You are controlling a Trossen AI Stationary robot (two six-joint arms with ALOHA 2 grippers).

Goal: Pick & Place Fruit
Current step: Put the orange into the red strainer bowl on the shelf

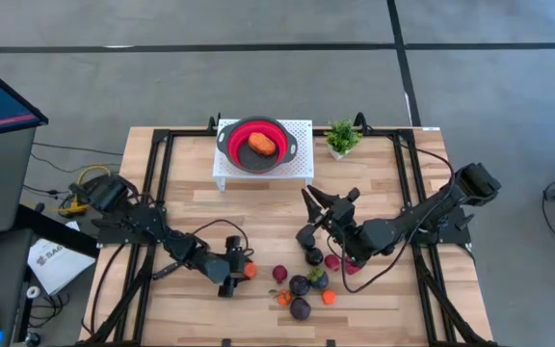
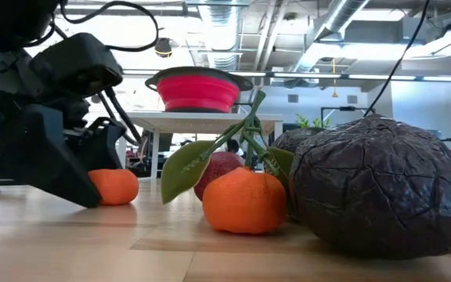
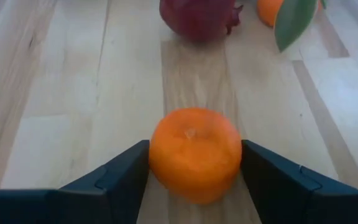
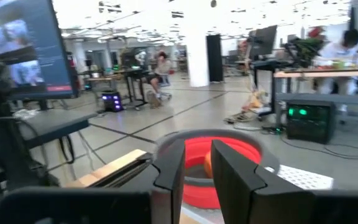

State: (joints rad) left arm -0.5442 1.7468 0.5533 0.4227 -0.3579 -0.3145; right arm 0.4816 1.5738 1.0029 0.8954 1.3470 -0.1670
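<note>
left gripper (image 3: pixel 194 180): we see its jaws straddling an orange fruit (image 3: pixel 195 152), pads touching both flanks, grip not visibly firm.
handling: we judge it light, stiff, smooth; hold across its widest part.
other fruit (image 1: pixel 302 282): clustered at 3 o'clock of it.
right gripper (image 1: pixel 306 214): lifted, nearly closed, empty.
red bowl (image 1: pixel 230 146): 12 o'clock, one orange piece inside.

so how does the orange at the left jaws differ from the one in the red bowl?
The orange fruit lies on the table between the left gripper's jaws; the bowl's orange piece rests raised inside the red bowl. The first looks round, the second oval. Both are orange.
</note>
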